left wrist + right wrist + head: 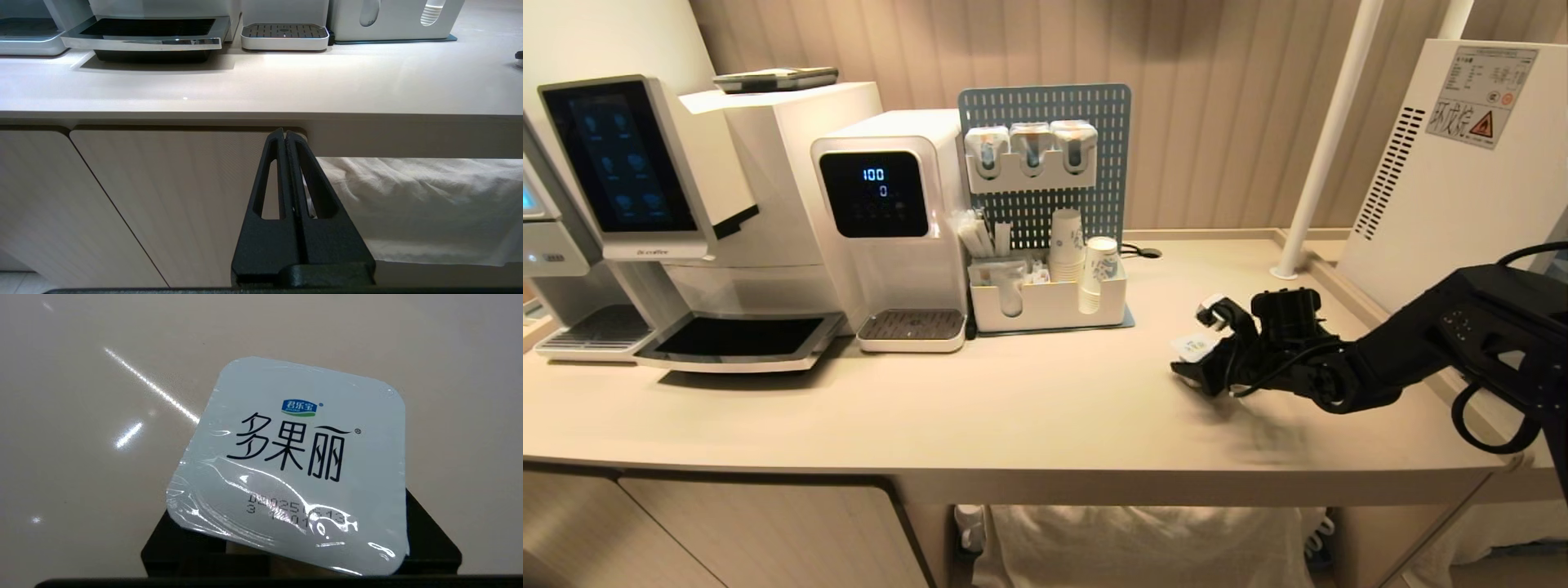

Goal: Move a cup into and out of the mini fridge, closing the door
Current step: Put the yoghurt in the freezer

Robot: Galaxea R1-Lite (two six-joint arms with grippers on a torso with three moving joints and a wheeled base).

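Foil-lidded pot, small and of plastic, stands on the beige counter near its right end, with the right end effector reaching in level and set about it. The lid hides the contact in the right wrist view, so it cannot be told whether a grasp has been made or the pot merely sits inside the reach. The left end effector is clenched on nothing and parked below the counter's front edge, before a cabinet front.

The paper cup stands in the white organiser at the back, just beside the stack of cups and well apart from the working arm. The mini fridge stands at the far right, its vented side showing; its door is out of view.

Risks noted:
- Wrong object. The arm is at the pot, which is the cup to be moved; with a paper cup instead, the task would be done with the wrong item.
- Slip or tip. A low grip on a tapered plastic wall could let the pot slide or tilt on lifting.
- Lid damage. Squeezing too high could crumple the overhanging foil.
- Collision. The fridge stands close by the arm's elbow, so a wide swing may strike it.
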